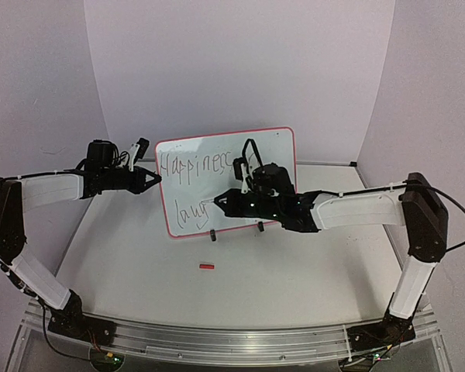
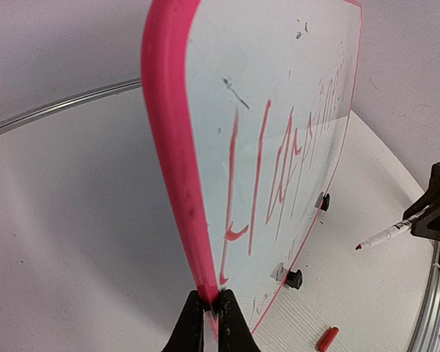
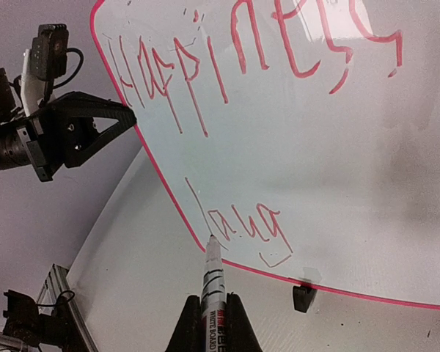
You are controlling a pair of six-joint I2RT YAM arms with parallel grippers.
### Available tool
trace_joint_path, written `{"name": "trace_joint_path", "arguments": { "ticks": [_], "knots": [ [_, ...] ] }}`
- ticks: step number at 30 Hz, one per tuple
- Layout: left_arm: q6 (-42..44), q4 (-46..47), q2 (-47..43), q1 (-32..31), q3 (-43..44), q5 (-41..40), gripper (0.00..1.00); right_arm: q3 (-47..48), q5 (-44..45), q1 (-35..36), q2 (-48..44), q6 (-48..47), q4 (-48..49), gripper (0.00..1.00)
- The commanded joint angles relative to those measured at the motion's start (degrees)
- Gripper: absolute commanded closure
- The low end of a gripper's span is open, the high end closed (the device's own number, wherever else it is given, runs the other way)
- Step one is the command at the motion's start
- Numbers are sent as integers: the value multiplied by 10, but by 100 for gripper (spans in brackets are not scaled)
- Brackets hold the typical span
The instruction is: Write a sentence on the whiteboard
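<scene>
The whiteboard (image 1: 275, 151), white with a thin red frame, stands upright on two black feet at the table's middle. It bears "Happiness" (image 3: 257, 51) on top and "laug" (image 3: 242, 224) below in thin red-dark strokes. My left gripper (image 1: 156, 180) is shut on the board's left edge, as the left wrist view shows (image 2: 211, 304). My right gripper (image 3: 212, 323) is shut on a white marker (image 3: 212, 275). Its tip points at the lower line. In the left wrist view the marker (image 2: 387, 235) hangs a little in front of the whiteboard (image 2: 279, 73).
A small red marker cap (image 1: 206, 266) lies on the table in front of the board; it also shows in the left wrist view (image 2: 327, 339). The board's black feet (image 2: 294, 279) stick out forward. White walls close in behind and beside.
</scene>
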Motion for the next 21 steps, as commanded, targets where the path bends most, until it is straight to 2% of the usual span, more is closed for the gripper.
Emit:
{"name": "trace_joint_path", "arguments": {
  "ticks": [1,21],
  "knots": [
    [26,0,-6,0,12,-16,100,-18,29,-3,-30,-12,8,100],
    [28,-4,-7,0,13,-21,100,24,29,-24,23,-40,5,100]
  ]
}}
